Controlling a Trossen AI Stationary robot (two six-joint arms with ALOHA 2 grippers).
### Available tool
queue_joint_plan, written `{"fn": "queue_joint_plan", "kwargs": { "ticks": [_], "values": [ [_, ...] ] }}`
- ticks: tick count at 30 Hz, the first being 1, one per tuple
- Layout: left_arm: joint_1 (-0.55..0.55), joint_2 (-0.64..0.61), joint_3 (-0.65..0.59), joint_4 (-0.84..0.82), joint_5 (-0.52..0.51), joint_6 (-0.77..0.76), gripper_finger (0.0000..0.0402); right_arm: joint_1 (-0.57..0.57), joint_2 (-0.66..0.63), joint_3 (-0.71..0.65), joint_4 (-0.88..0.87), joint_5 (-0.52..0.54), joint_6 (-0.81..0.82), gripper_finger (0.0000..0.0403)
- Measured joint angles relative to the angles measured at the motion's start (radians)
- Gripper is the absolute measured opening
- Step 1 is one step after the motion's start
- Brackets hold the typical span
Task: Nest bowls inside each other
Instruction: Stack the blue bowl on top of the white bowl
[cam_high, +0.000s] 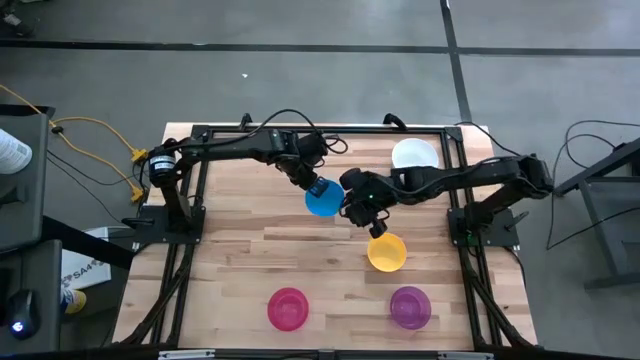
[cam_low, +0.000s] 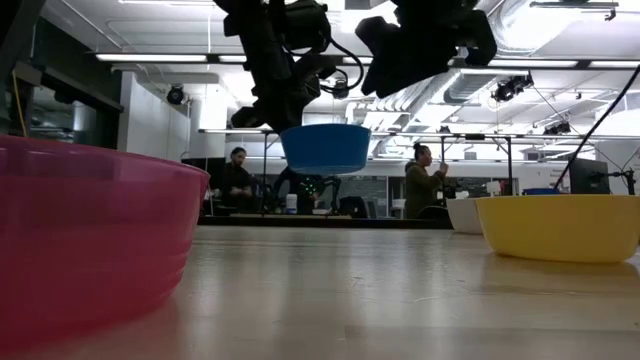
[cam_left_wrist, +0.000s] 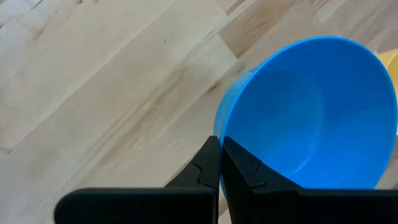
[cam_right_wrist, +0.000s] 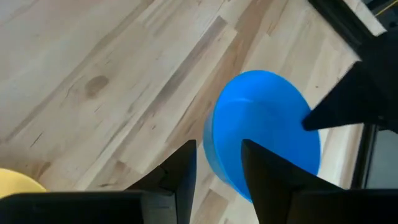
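Left pincer (cam_left_wrist: 219, 163) pinching rim of small round blue plastic bowl (cam_left_wrist: 311, 115), lifted off counter (cam_high: 250, 262). Right pincer (cam_right_wrist: 217, 163) spread alongside. Light, stiff, slick; best gripped at rim.

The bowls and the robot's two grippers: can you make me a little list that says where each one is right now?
Blue round plastic bowl: up in the air, pinched at its rim by the left gripper
Right gripper: open, beside the blue bowl, holding nothing
Yellow round plastic bowl: on the wooden table, empty
White round plastic bowl: far right corner
Pink round plastic bowl: near edge
Purple round plastic bowl: near edge
Nested so far: none
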Motion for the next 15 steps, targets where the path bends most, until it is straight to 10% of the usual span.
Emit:
{"fn": "queue_joint_plan", "kwargs": {
  "ticks": [15],
  "values": [
    [0.0, 0.0, 0.0, 0.0, 0.0, 0.006, 0.0, 0.069, -0.004, 0.005, 0.005, 0.071, -0.016, 0.0121]
  ]
}}
